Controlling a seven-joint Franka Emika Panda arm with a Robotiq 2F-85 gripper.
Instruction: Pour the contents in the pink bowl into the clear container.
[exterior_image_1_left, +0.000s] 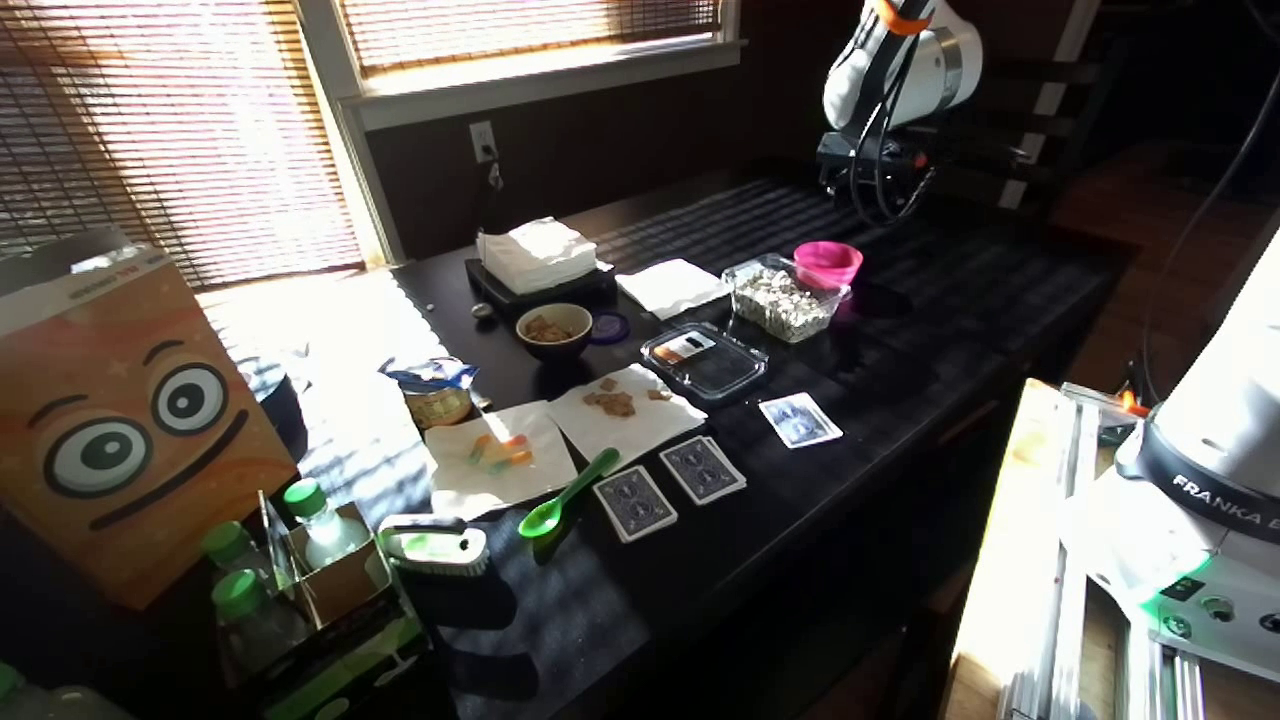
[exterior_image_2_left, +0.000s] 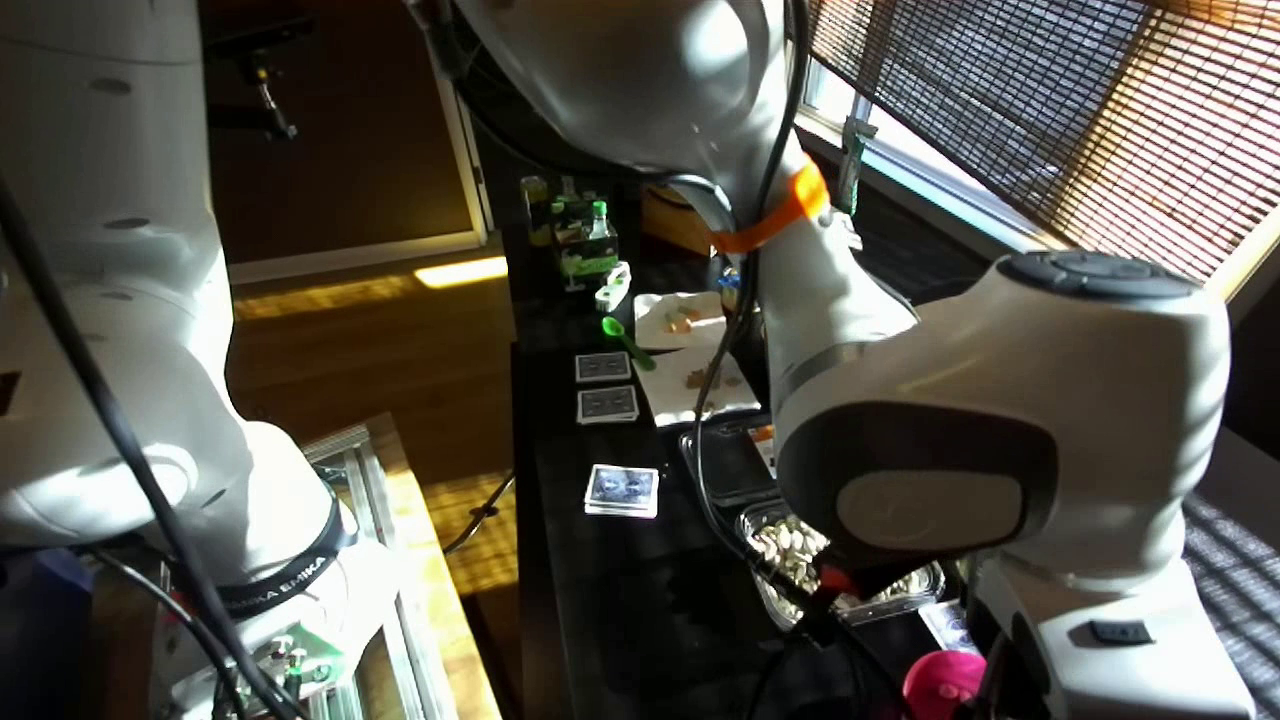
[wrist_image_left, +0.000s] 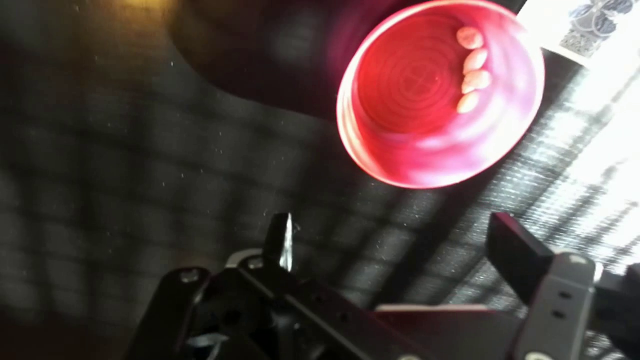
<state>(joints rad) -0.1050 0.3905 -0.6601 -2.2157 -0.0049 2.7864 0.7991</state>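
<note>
In the wrist view the pink bowl (wrist_image_left: 440, 155) stands upright on the dark table. Several small pale nuts lie against one side of its inner wall. My gripper (wrist_image_left: 390, 220) is open just short of the bowl, its fingertips wide apart with only bare tabletop between them. Both exterior views show the clear container (exterior_image_1_left: 757, 318), full of pale nuts or shells, close beside the pink bowl (exterior_image_1_left: 828, 265). The arm partly covers the container (exterior_image_2_left: 757, 560) and the bowl (exterior_image_2_left: 943, 685) in an exterior view. The container is out of the wrist view.
Near the container lie a clear lid-like tray (exterior_image_1_left: 705, 375), a white napkin (exterior_image_1_left: 672, 287) and a card stack (exterior_image_1_left: 800, 420). A dark bowl of crackers (exterior_image_1_left: 555, 345), more napkins (exterior_image_1_left: 625, 440), a green spoon (exterior_image_1_left: 568, 497) and a bottle carton (exterior_image_1_left: 345, 590) are farther along the table.
</note>
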